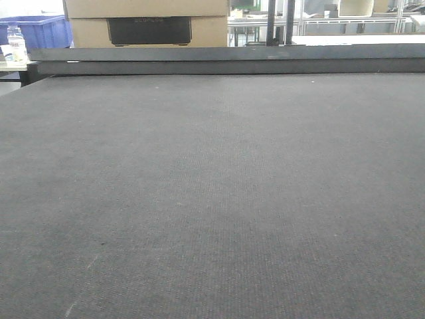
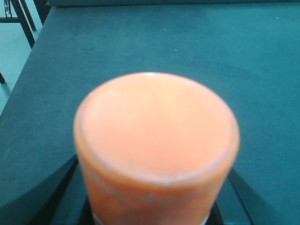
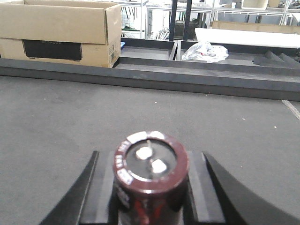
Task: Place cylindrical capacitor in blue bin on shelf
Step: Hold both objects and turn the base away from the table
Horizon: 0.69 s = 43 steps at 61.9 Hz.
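The cylindrical capacitor (image 3: 151, 161) is a dark maroon cylinder with two silver terminals on its top. It stands upright in my right gripper (image 3: 150, 192), which is shut on it above the grey mat; black fingers (image 3: 101, 187) press both sides. My left gripper (image 2: 150, 206) is shut on a plain orange cylinder (image 2: 154, 136) that fills its view, with dark fingers (image 2: 56, 192) just showing beside it. A blue bin (image 1: 40, 30) stands at the far back left. Steel shelf racks (image 1: 345, 23) show in the background. Neither gripper appears in the front view.
The dark grey matted table (image 1: 212, 199) ends at a raised dark rail (image 1: 226, 60). Behind it stand a cardboard box (image 1: 146, 23) and a clear bottle (image 1: 16, 43). In the right wrist view a crumpled plastic bag (image 3: 204, 50) lies in a dark tray.
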{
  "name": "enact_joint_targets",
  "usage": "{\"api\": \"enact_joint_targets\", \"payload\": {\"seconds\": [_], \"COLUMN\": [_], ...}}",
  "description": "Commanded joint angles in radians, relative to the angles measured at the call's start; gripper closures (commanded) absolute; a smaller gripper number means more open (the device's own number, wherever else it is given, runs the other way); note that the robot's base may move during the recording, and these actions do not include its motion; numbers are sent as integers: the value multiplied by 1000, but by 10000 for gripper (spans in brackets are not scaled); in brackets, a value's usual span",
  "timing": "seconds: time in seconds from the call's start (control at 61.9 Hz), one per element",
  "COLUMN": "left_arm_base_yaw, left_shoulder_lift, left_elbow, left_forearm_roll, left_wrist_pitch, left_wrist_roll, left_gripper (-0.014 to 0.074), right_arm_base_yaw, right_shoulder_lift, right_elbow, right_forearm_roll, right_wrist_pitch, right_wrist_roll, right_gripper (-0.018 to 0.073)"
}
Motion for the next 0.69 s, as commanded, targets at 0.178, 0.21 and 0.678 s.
{"api": "enact_joint_targets", "payload": {"seconds": [0.178, 0.21, 0.678], "left_arm_base_yaw": [-7, -7, -7], "left_shoulder_lift": [-5, -5, -5], "left_elbow": [-6, -6, -6], "left_forearm_roll": [6, 6, 6], "left_wrist_pitch": [-31, -31, -31], "left_wrist_roll": [0, 0, 0], "left_gripper": [707, 707, 707], "right_arm_base_yaw": [1, 1, 1], "right_shoulder_lift": [-5, -5, -5], "right_elbow": [0, 0, 0], "right_forearm_roll": [-12, -12, -12], "right_wrist_pitch": [-24, -24, -24], "right_wrist_roll": [-1, -1, -1], "right_gripper": [721, 721, 721]}}
